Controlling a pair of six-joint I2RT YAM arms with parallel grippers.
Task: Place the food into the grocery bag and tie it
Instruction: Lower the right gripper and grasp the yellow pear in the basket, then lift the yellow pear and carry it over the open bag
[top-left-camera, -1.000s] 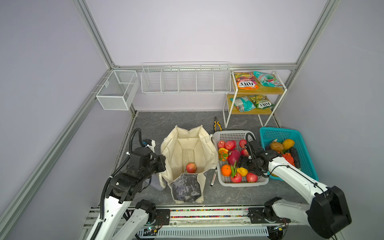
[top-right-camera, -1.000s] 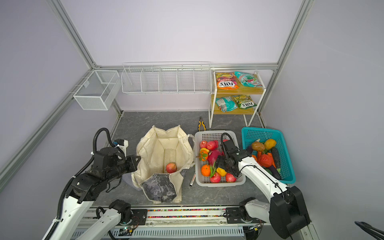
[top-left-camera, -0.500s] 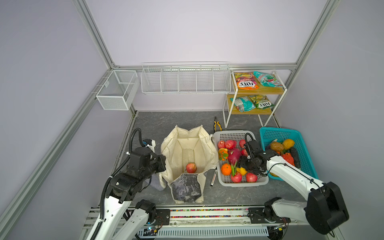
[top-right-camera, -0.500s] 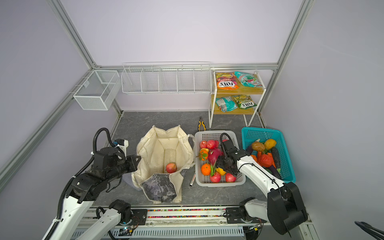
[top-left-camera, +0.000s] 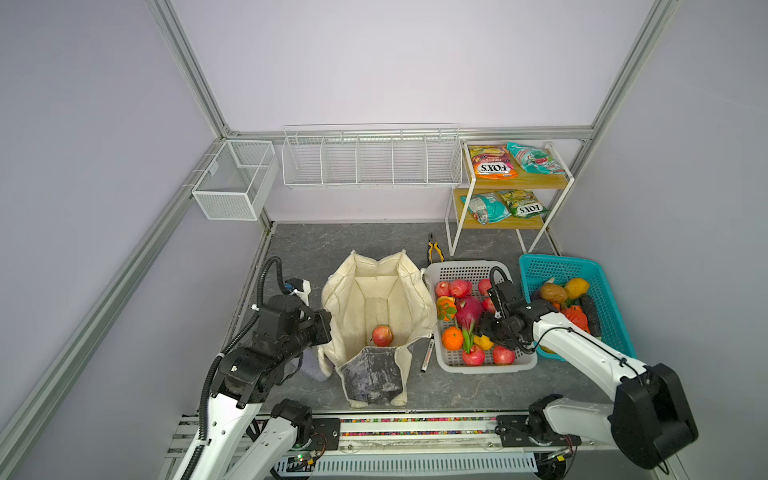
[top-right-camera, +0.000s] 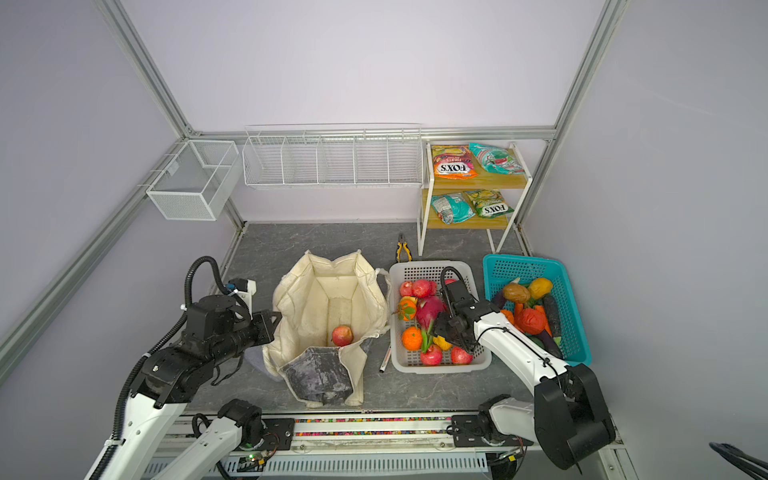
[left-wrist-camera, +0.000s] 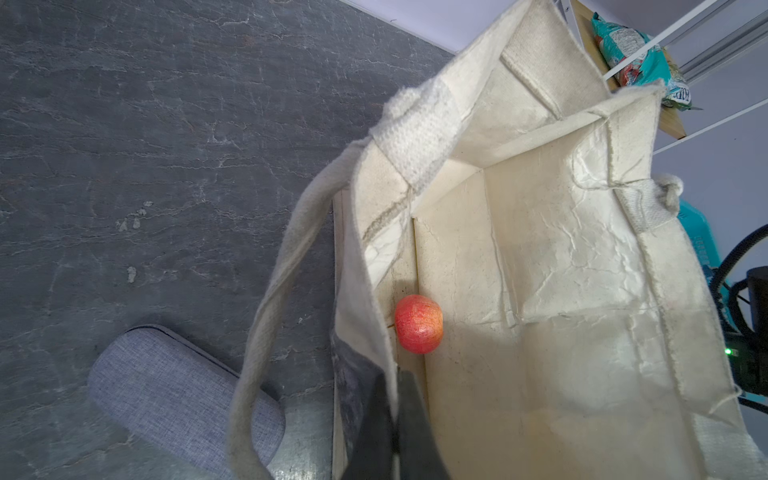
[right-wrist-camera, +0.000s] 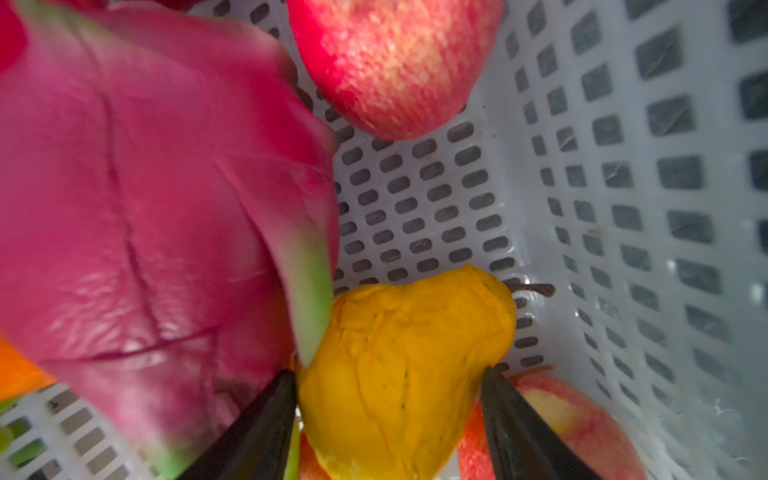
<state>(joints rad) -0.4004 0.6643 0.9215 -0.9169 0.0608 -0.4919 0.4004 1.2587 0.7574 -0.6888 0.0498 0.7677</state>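
The cream grocery bag (top-left-camera: 376, 291) (top-right-camera: 328, 291) stands open in the middle with one red apple (top-left-camera: 382, 336) (left-wrist-camera: 418, 324) on its floor. My left gripper (top-left-camera: 327, 328) (left-wrist-camera: 394, 399) is shut on the bag's left wall, fabric pinched between its fingers. In the white basket (top-left-camera: 469, 270), my right gripper (top-left-camera: 484, 337) (right-wrist-camera: 388, 372) is closed on a yellow fruit (right-wrist-camera: 407, 353) (top-right-camera: 441, 343), with a finger against each side. The fruit still lies in the basket, beside the magenta dragon fruit (top-left-camera: 468, 309) (right-wrist-camera: 145, 208) and red apples (right-wrist-camera: 395, 62).
A teal basket (top-left-camera: 557, 266) of produce stands right of the white one. An orange FOX'S packet (top-left-camera: 494, 162) and a teal packet (top-left-camera: 534, 158) lie on the back shelf. Pliers (top-left-camera: 434, 247), a marker (top-left-camera: 427, 353) and a grey pouch (left-wrist-camera: 174, 390) lie around the bag.
My right gripper has shifted left and down inside the white basket and its jaws have narrowed onto the yellow fruit. The left arm and the bag have not moved.
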